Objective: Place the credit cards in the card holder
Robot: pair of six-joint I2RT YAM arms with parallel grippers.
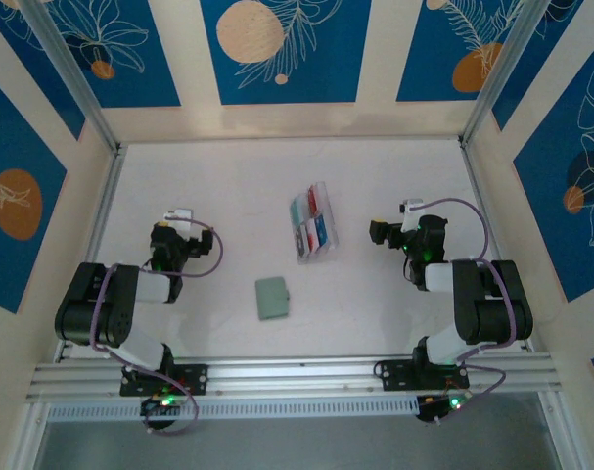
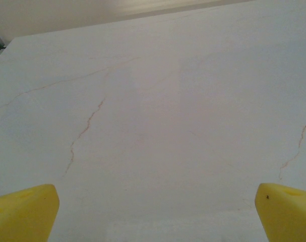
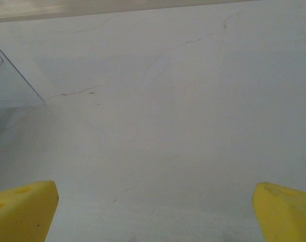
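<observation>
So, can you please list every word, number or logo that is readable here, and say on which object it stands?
No text can be read in any of these pictures.
credit cards in the clear plastic box: any print is too small and blurred to read.
card holder: plain grey-green, no marking visible.
wall panels: only drawn leaves and orange circles, no letters.

Left arm [image 1: 101,304] and right arm [image 1: 482,299] folded low, elbows out. Left gripper [image 2: 155,214] spread wide, yellow fingers [image 2: 21,212] far apart. Right gripper [image 3: 155,214] equally wide, fingers [image 3: 286,212] parted.
</observation>
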